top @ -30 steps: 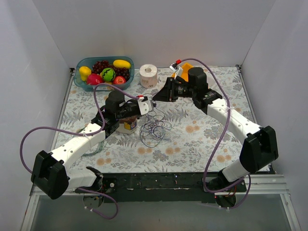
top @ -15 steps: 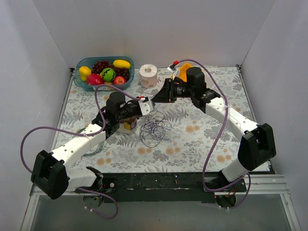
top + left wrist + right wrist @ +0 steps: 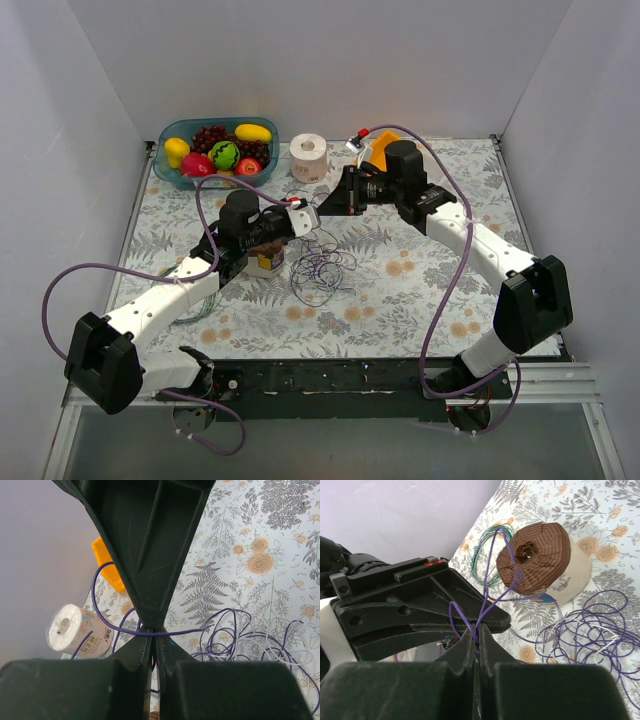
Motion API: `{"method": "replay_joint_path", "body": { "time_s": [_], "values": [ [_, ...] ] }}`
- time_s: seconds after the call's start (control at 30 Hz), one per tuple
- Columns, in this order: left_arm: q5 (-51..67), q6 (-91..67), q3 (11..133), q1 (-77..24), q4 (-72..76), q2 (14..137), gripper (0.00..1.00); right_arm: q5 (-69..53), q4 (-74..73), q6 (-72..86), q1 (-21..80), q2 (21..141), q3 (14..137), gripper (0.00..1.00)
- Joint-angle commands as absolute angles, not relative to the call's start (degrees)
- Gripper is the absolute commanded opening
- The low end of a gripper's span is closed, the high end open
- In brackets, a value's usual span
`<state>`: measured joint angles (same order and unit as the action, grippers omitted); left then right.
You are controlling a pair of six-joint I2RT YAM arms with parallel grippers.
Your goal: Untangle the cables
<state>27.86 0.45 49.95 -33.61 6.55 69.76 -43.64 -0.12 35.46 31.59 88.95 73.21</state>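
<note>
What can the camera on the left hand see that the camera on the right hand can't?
Only the left wrist camera shows the toilet roll and an orange box near the wall. Only the right wrist camera shows a brown-topped cup and a greenish wire coil beside it. Both show the cables lying in purple loops on the flowery tablecloth. One strand is pinched by the left gripper in its view, and one by the right gripper in its view.
</note>
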Motion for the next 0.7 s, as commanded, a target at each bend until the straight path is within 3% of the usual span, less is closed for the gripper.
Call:
{"method": "replay_joint_path", "body": {
  "time_s": [0.0, 0.23, 0.27, 0.3, 0.33, 0.4, 0.47, 0.67],
  "values": [
    [27.86, 0.44, 49.92, -33.57, 8.35, 67.76, 0.0, -43.42, -1.58, 34.28, 31.99, 89.39, 74.88, 0.01],
    [29.62, 0.44, 49.13, -33.66, 5.98, 66.62, 0.02, -40.34, -3.6, 30.77, 31.29, 89.73, 77.52, 0.01],
    [30.05, 0.44, 49.04, -33.58, 5.02, 66.45, 0.07, -40.25, -4.3, 30.33, 30.85, 90.08, 78.65, 0.01],
    [30.06, -1.13, 48.78, -33.66, 4.75, 66.18, 0.21, -40.43, -4.48, 30.06, 29.72, 90.87, 79.18, 0.01],
    [29.8, -1.14, 48.0, -33.58, 4.66, 65.66, 0.42, -40.52, -4.74, 29.8, 29.01, 91.31, 79.89, 0.01],
    [28.4, -1.23, 47.2, -33.57, 4.66, 65.22, 0.57, -40.17, -6.05, 28.31, 27.08, 92.8, 83.04, 0.01],
    [26.99, -1.32, 46.5, -33.66, 5.01, 64.51, 0.66, -39.29, -7.46, 25.59, 26.11, 93.95, 86.2, 0.01],
    [21.01, -1.58, 45.09, -33.57, 7.55, 63.11, 0.79, -37.18, -12.13, 22.41, 22.42, 99.57, 99.65, 0.01]
  ]
}}
